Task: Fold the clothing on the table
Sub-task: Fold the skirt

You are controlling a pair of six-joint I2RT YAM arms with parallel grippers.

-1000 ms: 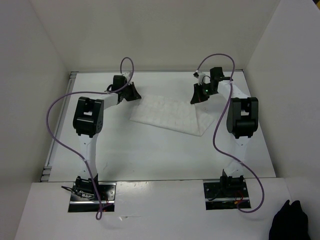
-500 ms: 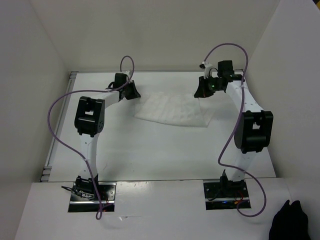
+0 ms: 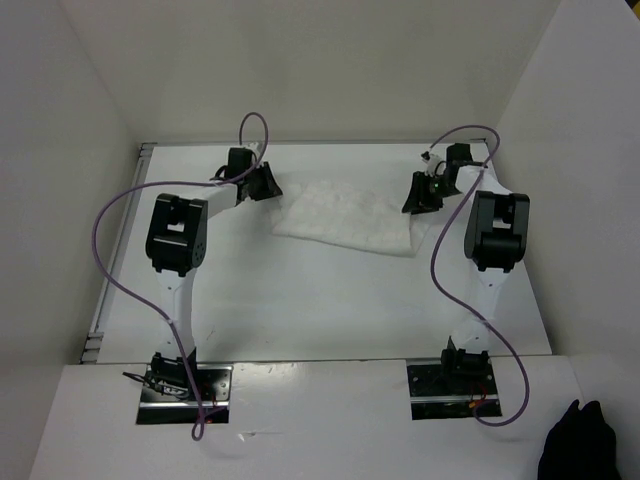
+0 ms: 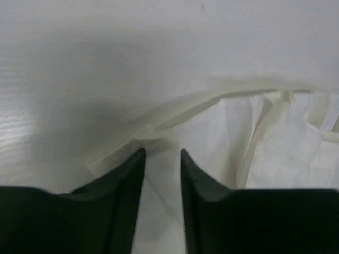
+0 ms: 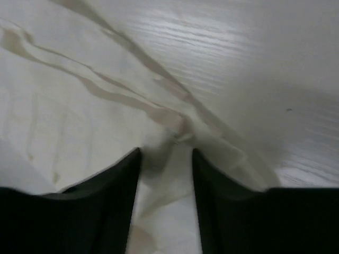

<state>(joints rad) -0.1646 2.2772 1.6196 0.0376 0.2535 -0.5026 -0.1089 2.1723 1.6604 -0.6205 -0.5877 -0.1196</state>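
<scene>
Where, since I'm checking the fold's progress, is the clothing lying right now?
In the top view the clothing lies at the far middle of the table, between the left pincer and the right pincer.

Clothing (image 3: 345,215): thin white cloth, soft and matt, faintly textured, hems puckered. Desk (image 3: 300,300): white, matt, fine wood-like grain visible close up. Edge strip (image 3: 95,338): bare metal, dull sheen. Left fingers (image 4: 119,211) and right fingers (image 5: 100,217): black, smooth, low sheen, probably plastic though the close views are blurred. Cables (image 3: 97,232): purple, smooth sheathing.
</scene>
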